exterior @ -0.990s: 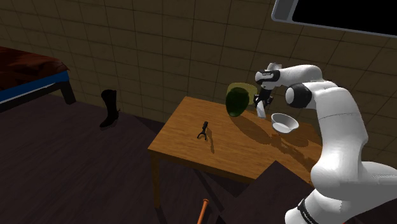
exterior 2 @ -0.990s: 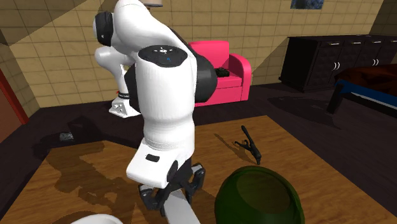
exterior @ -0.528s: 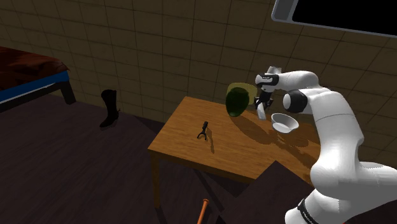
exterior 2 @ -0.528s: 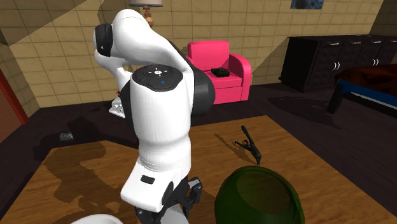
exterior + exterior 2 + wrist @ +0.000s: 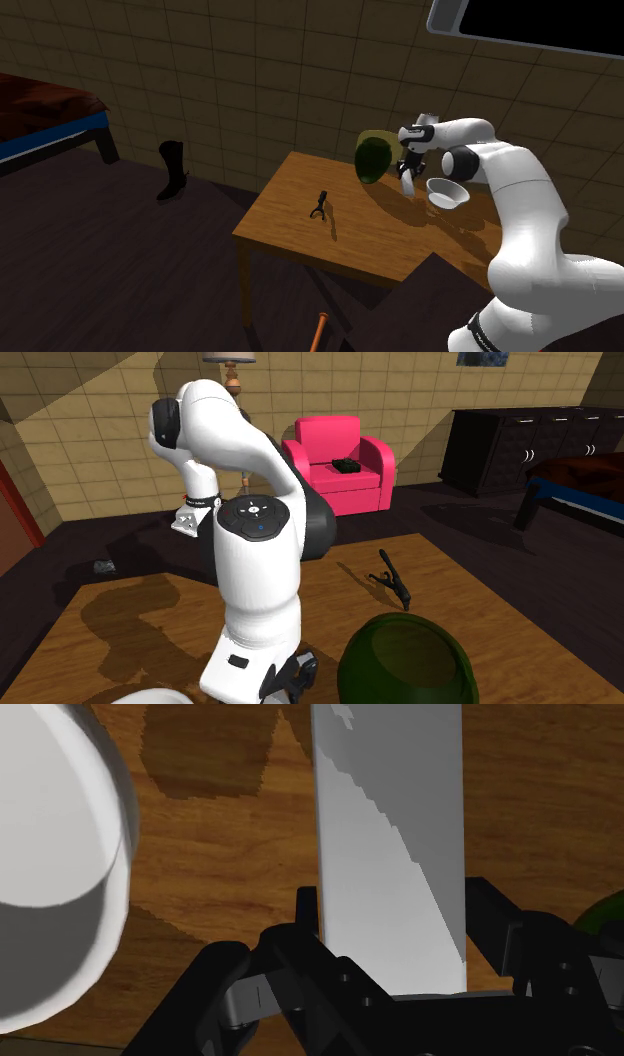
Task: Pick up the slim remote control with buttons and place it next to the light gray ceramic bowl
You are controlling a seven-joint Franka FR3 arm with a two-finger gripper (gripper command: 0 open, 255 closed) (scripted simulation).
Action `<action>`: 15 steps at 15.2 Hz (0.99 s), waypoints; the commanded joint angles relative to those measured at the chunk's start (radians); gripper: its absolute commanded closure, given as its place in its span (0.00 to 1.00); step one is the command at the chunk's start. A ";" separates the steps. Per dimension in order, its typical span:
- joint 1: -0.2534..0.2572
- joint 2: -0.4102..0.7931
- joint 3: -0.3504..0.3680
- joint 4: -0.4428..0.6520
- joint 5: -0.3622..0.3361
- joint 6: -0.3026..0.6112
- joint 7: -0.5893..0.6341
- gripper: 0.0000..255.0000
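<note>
Pinching plain grey remote point(image 5: 388, 814) in gripper point(image 5: 392, 919), long end pointing down. Just beside white bowl point(image 5: 55, 854), not touching, on bowl's side nearer dark green globe point(image 5: 372, 160). Wooden table point(image 5: 300, 222) under bowl.

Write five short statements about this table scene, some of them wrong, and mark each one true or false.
1. The gripper is shut on the remote. True.
2. The remote lies flat on the table. False: it is clasped end-down between the fingers, over the table.
3. The white bowl sits on the floor. False: it is on the table, close beside the held remote.
4. A pink armchair stands beyond the table in the second exterior view. True.
5. A black boot stands on the floor, away from the table. True.
</note>
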 commanded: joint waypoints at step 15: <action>-0.011 0.140 0.010 0.069 0.007 0.072 0.002 1.00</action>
